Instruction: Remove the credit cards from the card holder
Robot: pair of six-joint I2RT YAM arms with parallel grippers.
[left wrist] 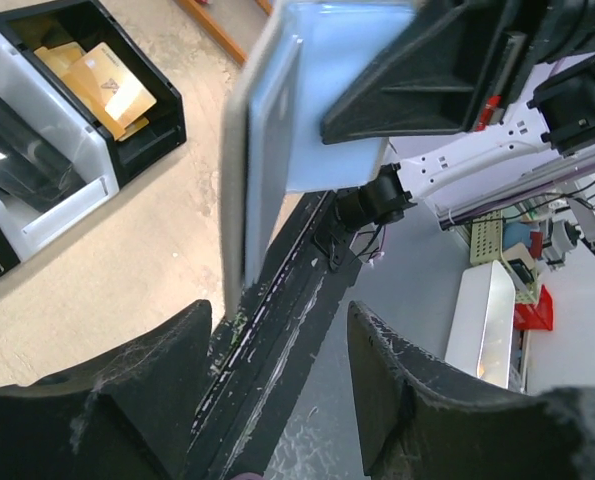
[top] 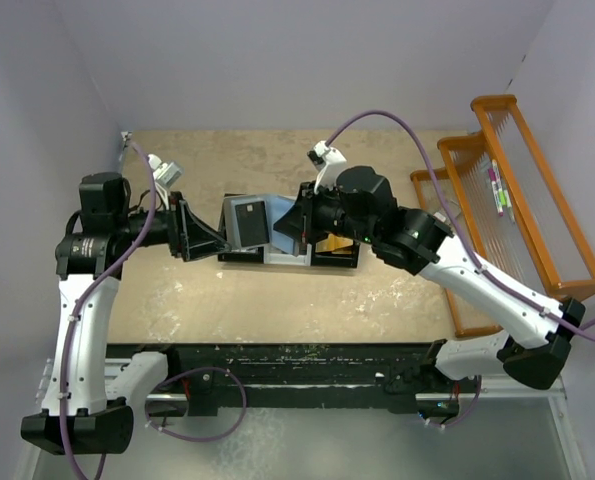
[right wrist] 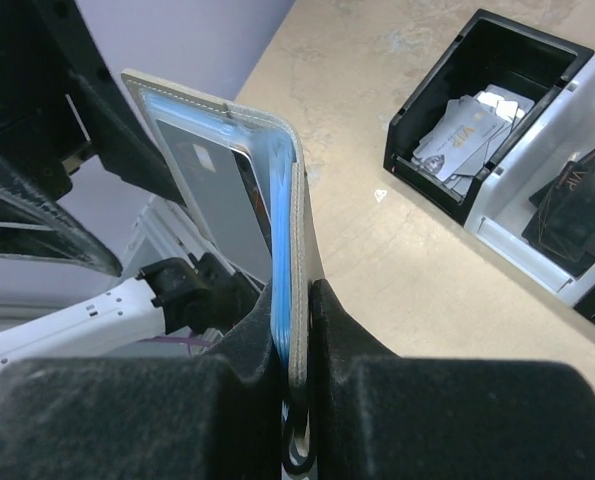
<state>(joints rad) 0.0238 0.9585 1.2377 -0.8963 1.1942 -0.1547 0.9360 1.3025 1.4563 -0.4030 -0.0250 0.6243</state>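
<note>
The card holder is a grey bifold with a stitched edge and kind of a leathery look. It hangs half open like a book, so you can see the light blue lining inside. There's a dark card sitting in the inner pocket, flat and a bit glossy.

The right gripper has clamped its matte black, slightly fuzzy fingers on one flap, holding the whole thing up off the table. From overhead it sits mid-table, overlapping the bin tray.

The left gripper is right at the holder's other side with its jaws spread apart and nothing in them. The holder's free edge hangs just past the gap.

The tray is hard plastic with boxy compartments. Silver cards are piled loosely in a black one, black cards are in the white middle one, and orange-gold cards are in another black one. The tabletop is tan and mottled, sort of stone-looking.
</note>
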